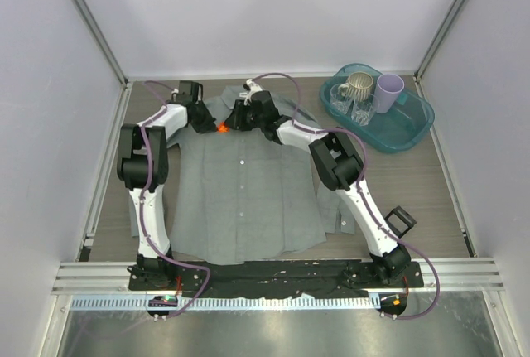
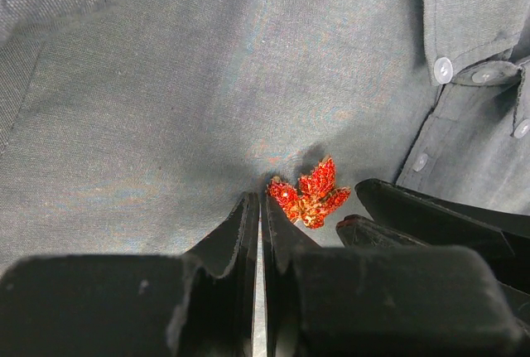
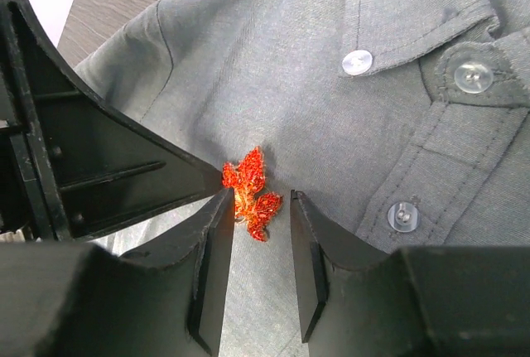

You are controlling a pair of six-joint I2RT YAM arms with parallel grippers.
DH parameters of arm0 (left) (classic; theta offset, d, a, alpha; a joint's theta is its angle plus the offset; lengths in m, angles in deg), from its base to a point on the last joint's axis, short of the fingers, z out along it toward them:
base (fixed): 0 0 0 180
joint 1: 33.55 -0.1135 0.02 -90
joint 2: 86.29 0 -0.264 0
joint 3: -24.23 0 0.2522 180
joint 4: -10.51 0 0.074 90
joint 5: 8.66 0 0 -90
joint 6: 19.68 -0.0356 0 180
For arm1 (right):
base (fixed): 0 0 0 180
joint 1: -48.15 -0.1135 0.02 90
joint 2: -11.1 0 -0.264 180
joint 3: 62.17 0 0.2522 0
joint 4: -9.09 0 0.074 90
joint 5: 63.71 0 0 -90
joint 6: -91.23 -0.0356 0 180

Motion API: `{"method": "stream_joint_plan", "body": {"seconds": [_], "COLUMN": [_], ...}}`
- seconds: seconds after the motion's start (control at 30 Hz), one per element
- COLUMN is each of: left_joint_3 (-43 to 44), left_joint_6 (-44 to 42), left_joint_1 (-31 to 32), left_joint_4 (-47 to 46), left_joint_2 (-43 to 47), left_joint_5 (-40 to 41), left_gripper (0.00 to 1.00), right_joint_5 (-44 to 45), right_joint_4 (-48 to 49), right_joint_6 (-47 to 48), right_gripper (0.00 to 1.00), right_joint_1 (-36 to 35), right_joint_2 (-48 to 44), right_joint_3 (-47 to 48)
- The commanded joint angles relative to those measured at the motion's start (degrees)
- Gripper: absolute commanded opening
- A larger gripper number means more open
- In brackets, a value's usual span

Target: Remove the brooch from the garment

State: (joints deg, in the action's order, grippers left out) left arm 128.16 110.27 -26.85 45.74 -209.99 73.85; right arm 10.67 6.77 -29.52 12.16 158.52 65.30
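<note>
The grey garment point(image 1: 240, 191) lies flat on the table, collar at the far end. The red-orange brooch point(image 1: 222, 128) is pinned near the collar; it also shows in the left wrist view point(image 2: 310, 195) and the right wrist view point(image 3: 252, 191). My left gripper point(image 2: 261, 200) is shut, its tips pinching puckered shirt cloth right beside the brooch. My right gripper point(image 3: 259, 194) is open, with one finger on each side of the brooch. Its left finger touches the brooch. In the top view, the left gripper point(image 1: 207, 122) and right gripper point(image 1: 238, 122) meet at the brooch.
A teal tray point(image 1: 410, 129) at the back right holds a striped mug point(image 1: 358, 86), a clear glass point(image 1: 363, 113) and a purple cup point(image 1: 389, 90). White shirt buttons point(image 3: 357, 62) sit by the collar. White walls enclose the table.
</note>
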Motion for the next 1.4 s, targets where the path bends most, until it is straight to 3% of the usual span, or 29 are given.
{"method": "stream_joint_plan", "body": {"seconds": [0.0, 0.57, 0.77, 1.03, 1.37], "left_joint_3": [2.47, 2.11, 1.59, 0.62, -1.40], "left_joint_6": [-1.01, -0.66, -0.04, 0.22, -0.39], "left_joint_1": [-0.28, -0.20, -0.55, -1.69, -1.78], "left_joint_4": [0.15, 0.32, 0.06, 0.15, -0.64], "left_joint_2": [-1.28, -0.05, 1.62, 4.69, 7.42], "left_joint_5": [1.16, 1.25, 0.63, 0.54, 0.37], "left_gripper": [0.08, 0.08, 0.20, 0.26, 0.45], "right_joint_5": [-1.26, -7.67, -8.11, -11.19, -12.33], "right_joint_4": [1.39, 4.90, 6.57, 8.51, 9.91], "right_joint_6": [-1.86, -5.38, -5.56, -8.10, -10.56], "right_gripper": [0.39, 0.40, 0.38, 0.36, 0.36], "right_joint_1": [0.04, 0.04, 0.13, 0.04, 0.13], "right_joint_2": [0.50, 2.00, 1.21, 2.44, 3.76], "right_joint_3": [2.74, 5.03, 3.80, 5.12, 6.00]}}
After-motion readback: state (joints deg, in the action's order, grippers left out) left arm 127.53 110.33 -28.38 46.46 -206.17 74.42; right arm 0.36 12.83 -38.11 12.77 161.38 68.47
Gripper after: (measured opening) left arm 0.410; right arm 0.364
